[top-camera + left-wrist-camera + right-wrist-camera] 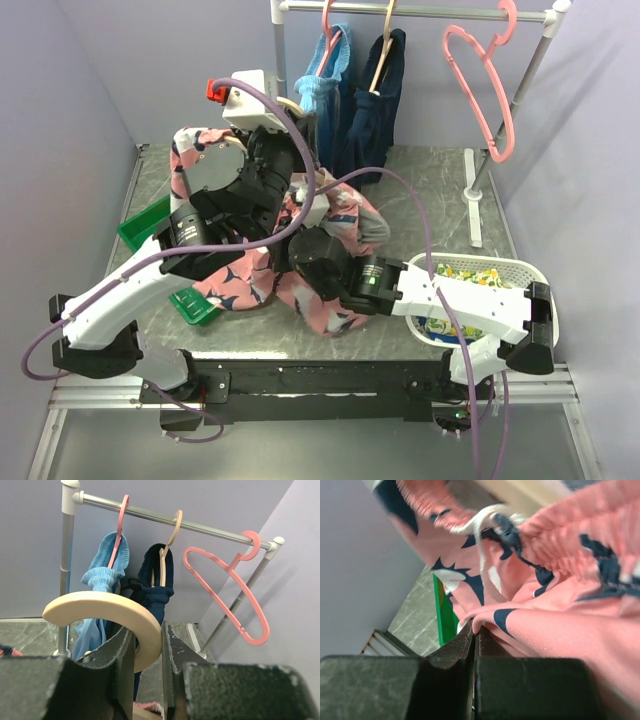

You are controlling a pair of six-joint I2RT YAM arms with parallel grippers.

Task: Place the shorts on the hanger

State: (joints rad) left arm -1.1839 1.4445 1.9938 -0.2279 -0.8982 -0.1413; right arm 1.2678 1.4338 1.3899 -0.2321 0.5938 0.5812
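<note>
The pink shorts (345, 215), printed with navy and white shapes, hang from the beige hanger above the table's middle, draped around both arms. My left gripper (148, 632) is raised above them, pointing at the rack, and is shut on the curved hook of the beige hanger (107, 607). The rest of the hanger is hidden below the jaws and under the cloth. A sliver of the hanger (291, 103) shows in the top view. My right gripper (476, 630) is shut on a folded edge of the shorts (560, 630). Their white drawstring (482, 527) hangs just above.
A clothes rail (440, 12) crosses the back, carrying a light-blue garment (322, 85), a navy garment (375, 105) and an empty pink hanger (487, 95). A white basket (525, 275) with lemon-print cloth sits front right. Green bins (140, 228) stand at the left.
</note>
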